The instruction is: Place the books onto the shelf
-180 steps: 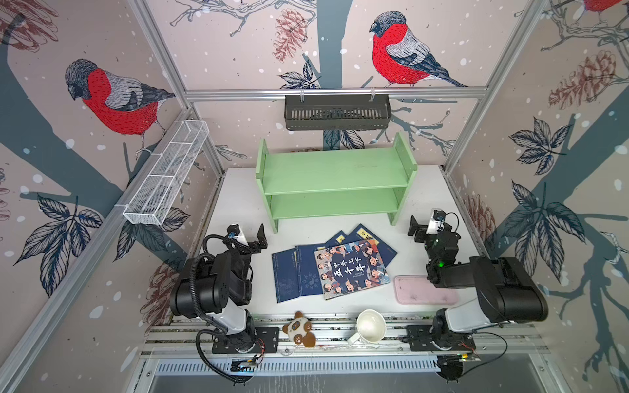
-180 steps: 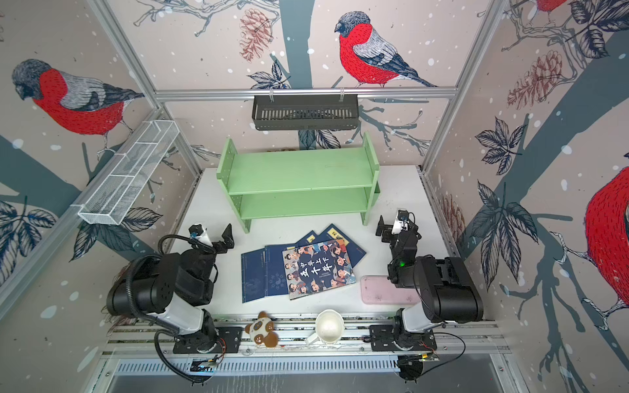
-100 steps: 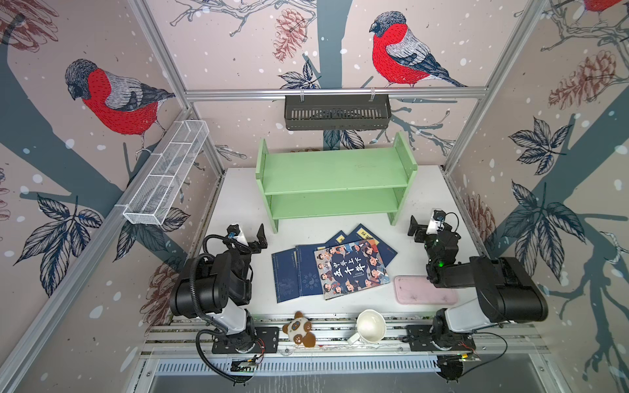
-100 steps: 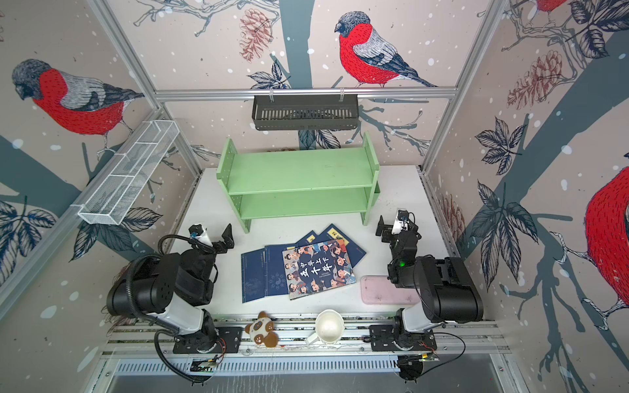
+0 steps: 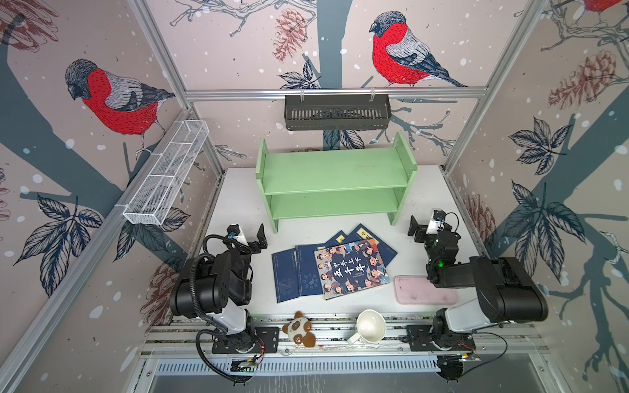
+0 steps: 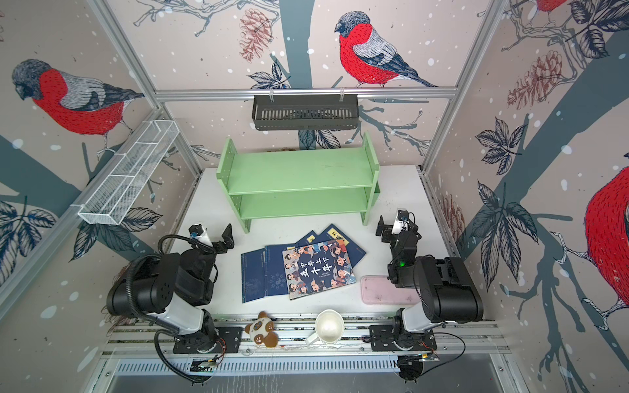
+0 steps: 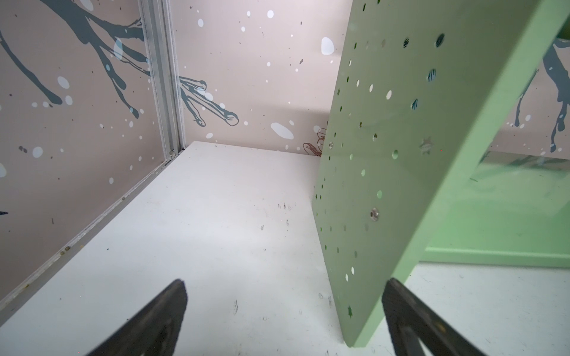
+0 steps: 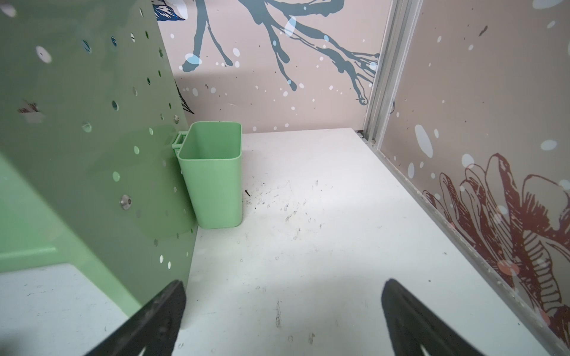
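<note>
The books (image 5: 340, 268) lay fanned out flat on the white table (image 5: 235, 197), just below the centre of both top views. A large cartoon-covered book (image 6: 318, 268) with big white characters rested on top. It overlapped navy paperbacks (image 5: 289, 280) that stuck out to its left and upper right, two of them showing yellow labels. All lay apart from the light green shelf (image 5: 335, 173), which stood above them in the frame, close to the back wall.

The left gripper (image 7: 283, 286) sat left of the books near the shelf's front left leg. Its jaws were spread wide with only table between them. The right gripper (image 8: 282, 285) sat right of the books beside the shelf's right side panel, jaws likewise wide apart and holding nothing. A small green cup (image 8: 212, 172) hung on the outside of that panel.

A pink tray (image 5: 422, 292) lay at lower right, partly under the right arm. A white mug (image 5: 369, 325) and a plush toy (image 5: 299, 331) sat on the rail along the bottom. A black slotted basket (image 5: 337, 110) hung at upper centre and a white wire basket (image 5: 166, 173) at left.
</note>
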Motion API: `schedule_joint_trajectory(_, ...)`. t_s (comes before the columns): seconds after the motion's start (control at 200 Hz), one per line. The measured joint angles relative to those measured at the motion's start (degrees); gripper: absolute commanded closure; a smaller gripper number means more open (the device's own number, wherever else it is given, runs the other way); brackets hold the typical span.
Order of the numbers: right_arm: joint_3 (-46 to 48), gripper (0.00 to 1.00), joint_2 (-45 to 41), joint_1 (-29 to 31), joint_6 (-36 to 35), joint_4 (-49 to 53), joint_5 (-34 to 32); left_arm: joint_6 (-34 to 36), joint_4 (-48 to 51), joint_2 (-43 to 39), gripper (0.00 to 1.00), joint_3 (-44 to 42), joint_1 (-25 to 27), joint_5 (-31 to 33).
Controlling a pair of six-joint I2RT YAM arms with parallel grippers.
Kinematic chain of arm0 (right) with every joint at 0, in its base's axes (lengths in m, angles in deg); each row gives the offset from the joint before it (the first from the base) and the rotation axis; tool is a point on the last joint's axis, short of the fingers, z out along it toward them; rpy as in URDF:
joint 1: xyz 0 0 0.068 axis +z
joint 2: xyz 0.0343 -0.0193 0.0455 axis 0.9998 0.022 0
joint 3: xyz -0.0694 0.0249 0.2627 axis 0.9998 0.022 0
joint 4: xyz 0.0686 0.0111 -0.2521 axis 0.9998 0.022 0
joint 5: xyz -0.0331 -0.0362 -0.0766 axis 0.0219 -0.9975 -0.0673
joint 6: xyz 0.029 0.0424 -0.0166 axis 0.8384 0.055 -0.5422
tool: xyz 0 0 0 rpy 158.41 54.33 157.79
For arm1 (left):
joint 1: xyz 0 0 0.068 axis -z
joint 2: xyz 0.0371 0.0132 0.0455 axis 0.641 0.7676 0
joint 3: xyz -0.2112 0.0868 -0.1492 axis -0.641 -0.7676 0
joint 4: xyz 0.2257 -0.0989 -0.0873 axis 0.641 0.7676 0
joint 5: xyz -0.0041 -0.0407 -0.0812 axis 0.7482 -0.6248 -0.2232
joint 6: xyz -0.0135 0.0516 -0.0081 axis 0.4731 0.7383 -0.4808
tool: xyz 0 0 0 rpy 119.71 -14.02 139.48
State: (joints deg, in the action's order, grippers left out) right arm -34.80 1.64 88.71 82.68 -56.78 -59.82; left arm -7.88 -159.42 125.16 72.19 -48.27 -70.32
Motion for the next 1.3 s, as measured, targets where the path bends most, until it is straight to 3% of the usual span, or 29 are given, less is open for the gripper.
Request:
schedule_joint_trajectory(0.555, -0.2, 0.00, 0.0, -0.4, 0.4, 0.1, -0.2, 0.1, 0.9, -0.1, 0.01, 1.0, 0.0, -0.5)
schedule_joint_trajectory(0.82, -1.0, 0.00, -1.0, 0.7, 1.7, 2.8, -5.3, 1.1, 2.0, -0.6, 0.02, 0.9, 0.7, -2.0)
schedule_joint_trajectory(1.085, -9.0, 0.00, -12.6, 2.6, 4.9, 21.4, -14.0, 2.0, 6.3, -10.8, 0.02, 0.7, 0.7, -3.5)
schedule_joint_trajectory(1.301, -14.6, 0.00, -22.6, 4.5, 14.8, 44.7, -21.2, 2.7, 24.2, -21.6, 0.02, 5.7, 0.8, -6.8)
